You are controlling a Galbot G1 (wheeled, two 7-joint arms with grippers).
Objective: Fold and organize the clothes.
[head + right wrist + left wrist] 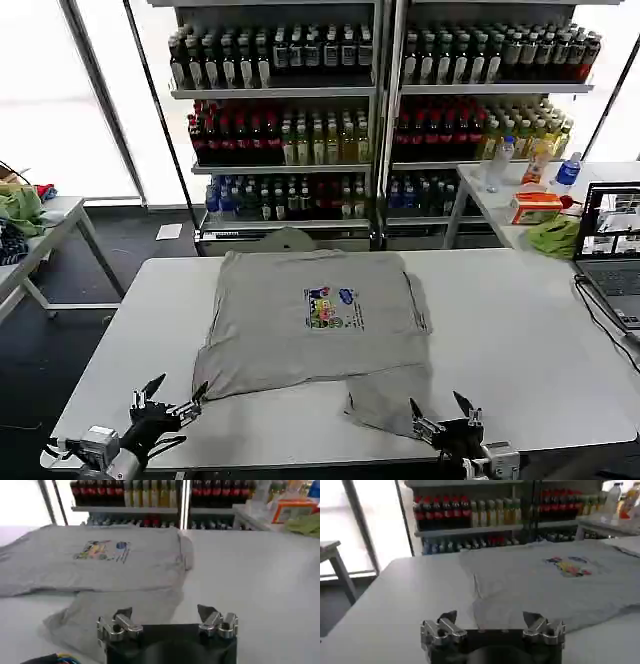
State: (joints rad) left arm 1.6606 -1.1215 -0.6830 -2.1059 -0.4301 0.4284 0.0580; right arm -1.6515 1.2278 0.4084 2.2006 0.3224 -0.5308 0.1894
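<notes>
Both arms low at near edge of head view, wrists angled fwd. Left gripper (176, 396) on robot's left, fingers (152, 386) spread wide, tips pointing fwd and slightly inward; in left wrist view same gripper (490, 618) has jaws apart w/ nothing between. Right gripper (440, 405) on robot's right, also spread, tips up and fwd; right wrist view has it (164, 612) w/ jaws apart, nothing held.

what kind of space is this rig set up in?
Probably a mock shop or a lab staged as one: tall metal shelves of drink bottles line the back, while a light grey printed T-shirt lies on a white work table beside an open laptop.
</notes>
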